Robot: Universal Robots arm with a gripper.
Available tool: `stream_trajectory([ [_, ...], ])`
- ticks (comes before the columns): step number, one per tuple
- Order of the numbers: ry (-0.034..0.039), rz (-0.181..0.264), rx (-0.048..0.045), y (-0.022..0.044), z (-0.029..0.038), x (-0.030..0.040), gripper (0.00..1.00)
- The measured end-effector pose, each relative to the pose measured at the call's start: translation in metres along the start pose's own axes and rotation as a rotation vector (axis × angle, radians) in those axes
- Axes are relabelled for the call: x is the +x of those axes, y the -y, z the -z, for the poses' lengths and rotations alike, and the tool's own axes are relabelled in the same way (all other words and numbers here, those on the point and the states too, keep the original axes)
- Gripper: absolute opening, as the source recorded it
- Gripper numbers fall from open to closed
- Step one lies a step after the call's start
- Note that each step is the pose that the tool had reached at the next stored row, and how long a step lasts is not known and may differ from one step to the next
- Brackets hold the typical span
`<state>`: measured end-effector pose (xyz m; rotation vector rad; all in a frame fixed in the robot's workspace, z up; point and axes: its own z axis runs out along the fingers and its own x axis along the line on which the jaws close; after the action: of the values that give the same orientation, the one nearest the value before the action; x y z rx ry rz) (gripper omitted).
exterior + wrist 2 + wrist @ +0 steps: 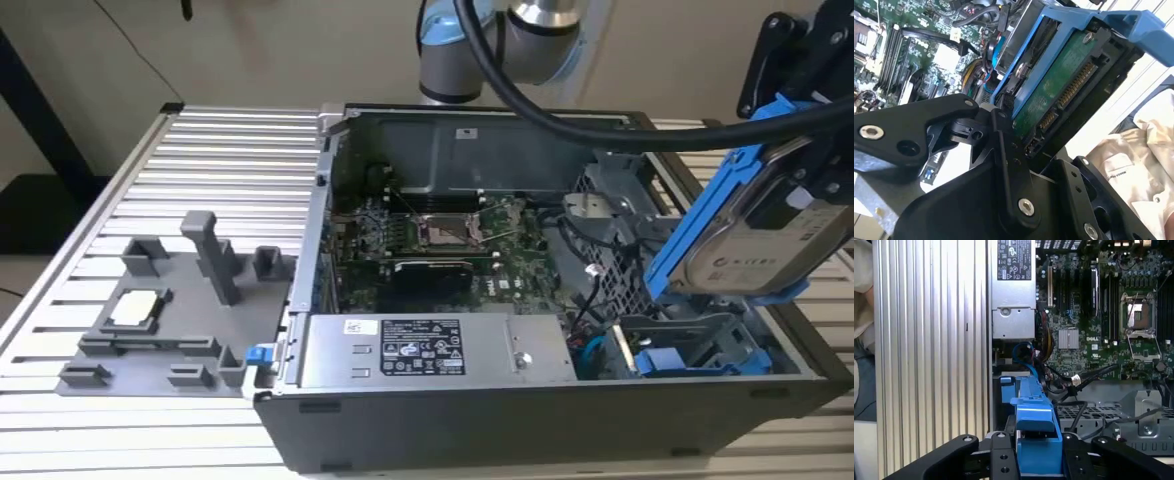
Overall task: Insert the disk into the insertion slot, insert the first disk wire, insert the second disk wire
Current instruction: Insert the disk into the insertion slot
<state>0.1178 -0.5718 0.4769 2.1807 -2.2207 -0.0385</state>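
The disk (763,238), a silver-grey drive in a bright blue carrier, hangs tilted above the open computer case at the exterior view's right. My gripper (805,165) is shut on it from above. In the second wrist view the disk's green underside (1061,97) and connector row face the camera, with my black fingers (1004,131) against the carrier. In the first wrist view the blue carrier (1035,427) sits between my fingers (999,460). The insertion slot (694,330), a grey metal bay with a perforated wall, lies just below the disk. Loose black wires (585,248) run beside the bay.
A grey box with a white sticker (414,352) fills the case's near side, and the motherboard (427,235) lies behind it. A grey fixture tray (160,320) rests on the slatted metal table (200,150). A person's pale sleeve (1134,160) is close to the case.
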Motion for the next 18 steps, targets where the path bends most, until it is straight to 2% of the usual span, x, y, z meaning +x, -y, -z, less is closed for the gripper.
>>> stream_trajectory([
  [18, 0.0001, 0.0, 0.0, 0.0006, -0.0168, -0.0001, 0.33],
])
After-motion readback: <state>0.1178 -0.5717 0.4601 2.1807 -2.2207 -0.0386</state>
